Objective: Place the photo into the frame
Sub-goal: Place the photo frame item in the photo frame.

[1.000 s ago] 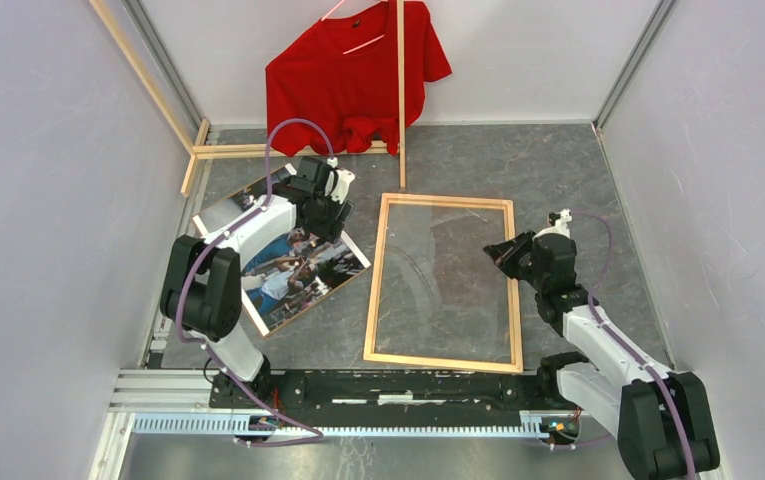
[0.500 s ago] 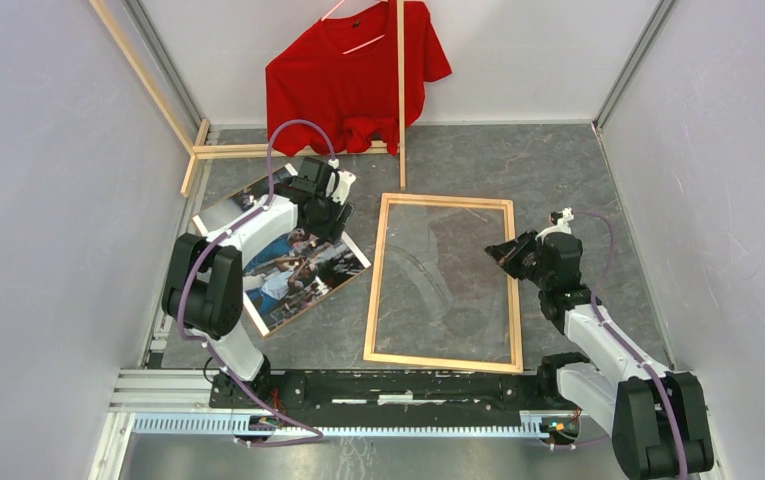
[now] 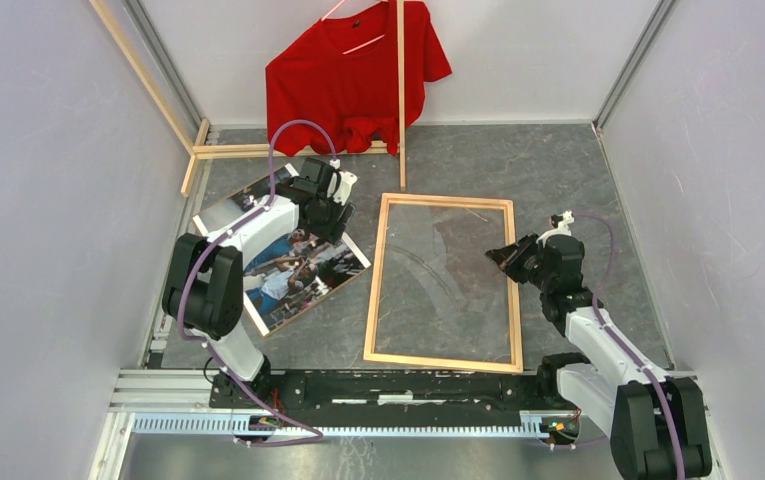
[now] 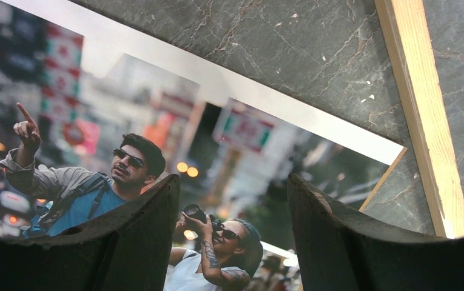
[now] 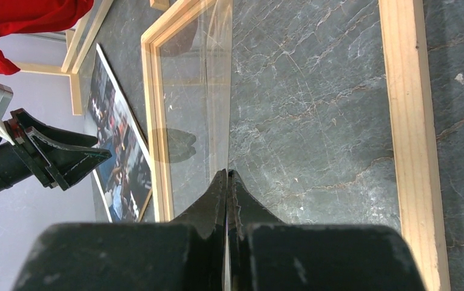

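The photo (image 3: 298,270) lies face up on the counter (image 3: 578,170) just left of the frame (image 3: 372,290), looking flat and stiff like a board, best pinched by its white border, with the left fingers (image 4: 144,236) spread above it, the right fingers (image 5: 214,206) pressed together over the pane, and a red shirt (image 3: 348,75) and loose slats (image 3: 248,151) well behind.

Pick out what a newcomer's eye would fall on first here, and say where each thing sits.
A bright red T-shirt hangs at the back wall. The light-wood frame lies flat mid-table, the shut right gripper over its pane. Left of it lies the colourful photo, the open left gripper over it.
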Motion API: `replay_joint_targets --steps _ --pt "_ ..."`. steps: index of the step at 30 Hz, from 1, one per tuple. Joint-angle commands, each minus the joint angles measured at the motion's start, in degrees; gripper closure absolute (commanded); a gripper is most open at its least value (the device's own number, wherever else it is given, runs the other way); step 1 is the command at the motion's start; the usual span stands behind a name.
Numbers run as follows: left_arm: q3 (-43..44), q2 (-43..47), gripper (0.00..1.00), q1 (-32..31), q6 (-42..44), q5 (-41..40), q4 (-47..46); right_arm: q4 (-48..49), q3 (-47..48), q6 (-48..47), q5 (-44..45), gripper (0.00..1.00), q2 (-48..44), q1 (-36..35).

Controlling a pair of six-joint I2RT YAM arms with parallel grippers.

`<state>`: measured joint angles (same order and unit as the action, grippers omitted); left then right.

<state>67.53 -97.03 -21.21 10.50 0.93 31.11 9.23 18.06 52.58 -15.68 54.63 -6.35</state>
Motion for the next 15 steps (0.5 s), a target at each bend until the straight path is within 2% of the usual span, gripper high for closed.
replay_joint_targets --steps 1,15 --pt "1.5 0.3 0.28 -0.4 -0.5 -0.7 -1.6 0.4 -0.3 -1.3 -0.5 1.00 -2.0 0.3" --pt "1.6 0.5 0.28 -0.4 -0.4 -0.8 -1.5 -0.9 -0.3 -1.8 1.4 1.00 -3.4 1.4"
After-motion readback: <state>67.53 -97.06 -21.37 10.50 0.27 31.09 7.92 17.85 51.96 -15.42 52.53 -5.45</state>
